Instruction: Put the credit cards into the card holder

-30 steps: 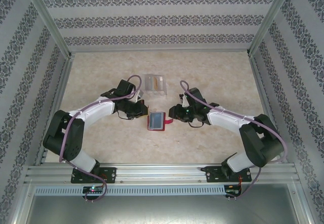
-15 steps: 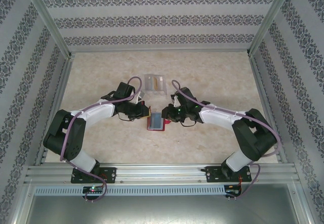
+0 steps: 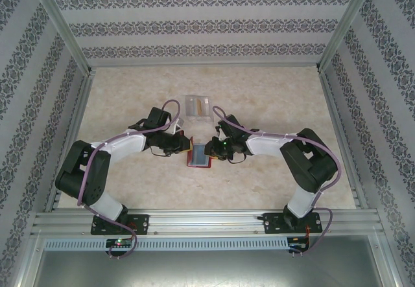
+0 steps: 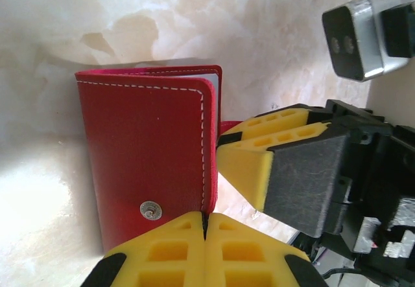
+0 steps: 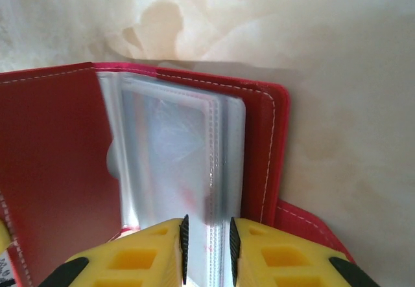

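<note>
Here, left claw (image 4: 205, 225) clenched on red card holder (image 4: 149, 157) cover, right claw (image 5: 207, 241) narrowly parted over its clear pockets (image 5: 172, 164).

I worked on a pale, marbled beige tabletop (image 3: 272, 92) that stretched ahead of me and to both sides. Ahead of me stood a back wall (image 3: 201, 24) papered in grey and white bands of ornamental pattern; matching papered panels closed in my left (image 3: 32, 73) and right (image 3: 382, 73). Slanted aluminium posts (image 3: 61, 21) framed the corners. Behind me ran a slotted metal rail (image 3: 207, 221). The light was even and soft, with faint shadows.
</note>
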`<act>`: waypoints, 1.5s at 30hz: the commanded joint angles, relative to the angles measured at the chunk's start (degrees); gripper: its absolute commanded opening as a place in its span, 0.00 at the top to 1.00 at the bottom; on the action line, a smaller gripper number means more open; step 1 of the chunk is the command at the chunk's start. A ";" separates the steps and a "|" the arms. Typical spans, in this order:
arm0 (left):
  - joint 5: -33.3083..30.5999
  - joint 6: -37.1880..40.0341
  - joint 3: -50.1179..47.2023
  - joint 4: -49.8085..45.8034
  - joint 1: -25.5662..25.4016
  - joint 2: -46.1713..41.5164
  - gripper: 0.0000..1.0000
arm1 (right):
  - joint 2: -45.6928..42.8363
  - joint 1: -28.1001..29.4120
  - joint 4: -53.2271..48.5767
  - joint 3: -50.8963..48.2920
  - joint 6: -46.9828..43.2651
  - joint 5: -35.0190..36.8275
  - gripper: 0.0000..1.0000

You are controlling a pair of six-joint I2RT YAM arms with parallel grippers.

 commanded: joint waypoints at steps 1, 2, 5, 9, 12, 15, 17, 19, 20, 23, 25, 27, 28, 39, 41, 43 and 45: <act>0.58 -0.19 -0.79 0.39 0.69 0.15 1.00 | 1.05 0.87 0.94 1.33 0.63 -1.53 0.75; 0.59 -0.11 -0.70 0.33 0.74 0.07 1.00 | 1.01 0.92 1.26 1.33 0.80 -1.69 0.75; 0.76 -0.40 -0.87 0.83 0.80 0.25 1.00 | 1.13 1.10 1.56 1.49 0.76 -2.10 0.79; 0.84 -0.53 -0.93 1.14 0.83 0.36 1.00 | 1.90 1.05 2.25 1.35 1.17 -2.54 0.81; 0.94 -0.62 -1.14 1.29 0.84 0.45 1.00 | 2.58 1.14 2.61 1.26 1.35 -2.59 0.78; 0.94 -0.70 -1.18 1.25 0.91 0.34 1.00 | 2.31 1.18 2.44 1.09 1.28 -2.09 0.75; 0.88 -0.70 -1.31 1.28 0.93 0.29 1.00 | 1.48 1.32 1.77 1.06 0.78 -1.30 0.74; 0.87 -0.70 -1.31 1.13 0.92 0.12 1.00 | 0.54 1.31 0.99 0.81 0.31 -0.47 0.74; 0.94 -0.71 -1.27 1.09 0.93 0.05 1.00 | 0.24 1.30 0.77 0.65 0.17 -0.21 0.74; 0.94 -0.69 -1.31 1.11 0.89 -0.04 1.00 | -0.09 1.26 0.46 0.23 -0.03 0.10 0.74; 0.93 -0.77 -1.29 1.23 0.86 -0.04 1.00 | -0.20 1.28 0.50 -0.15 0.12 0.38 0.75; 0.94 -0.88 -1.32 1.16 0.91 -0.03 1.00 | -0.98 1.48 -0.20 -0.41 -0.34 1.47 0.75; 0.93 -0.92 -1.31 1.16 0.86 -0.02 1.00 | -1.42 1.60 -0.99 -0.35 -0.83 2.32 0.74; 1.82 -1.54 -1.05 2.14 0.85 0.42 1.00 | -0.15 2.91 0.12 -0.13 -0.23 2.31 0.73; 1.88 -1.54 -1.13 2.28 0.89 0.33 1.00 | 0.46 3.10 0.03 0.17 -0.18 2.50 0.73; 1.91 -1.54 -1.31 2.23 0.93 0.31 1.00 | 0.83 3.10 -0.07 0.16 -0.23 2.98 0.71; 1.84 -1.45 -1.35 2.17 0.90 0.08 1.00 | 1.03 3.03 -0.55 0.19 -0.38 3.45 0.65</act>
